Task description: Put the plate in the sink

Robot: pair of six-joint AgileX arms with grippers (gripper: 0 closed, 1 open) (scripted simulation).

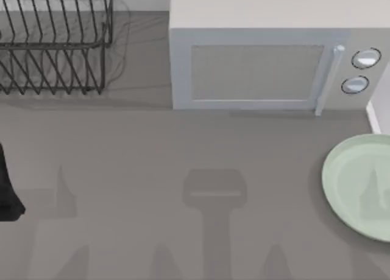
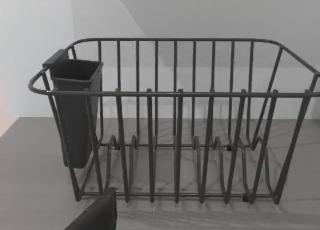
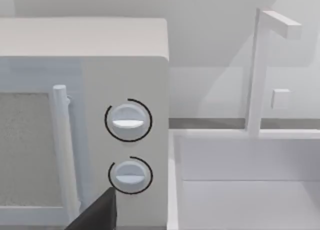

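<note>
The step in hand, as I judged it, was the first reach: nothing had been lifted, and the plate (image 1: 359, 192) lay flat on the counter at the table's right edge, just in front of the sink (image 1: 373, 117), whose white rim corner showed beside the microwave (image 1: 268, 67). To do it well the right arm would need to come down on the plate's near rim, pinch it and tip it clear before carrying it over the rim into the basin (image 3: 245, 190). The microwave stood tight against the sink's left wall, so any swing that way risked its knobbed corner, and the faucet (image 3: 257, 70) rose over the far rim. A wire dish rack (image 1: 55, 42) stood at the back left, well apart. Whether either pincer was open or held anything I could not tell.
</note>
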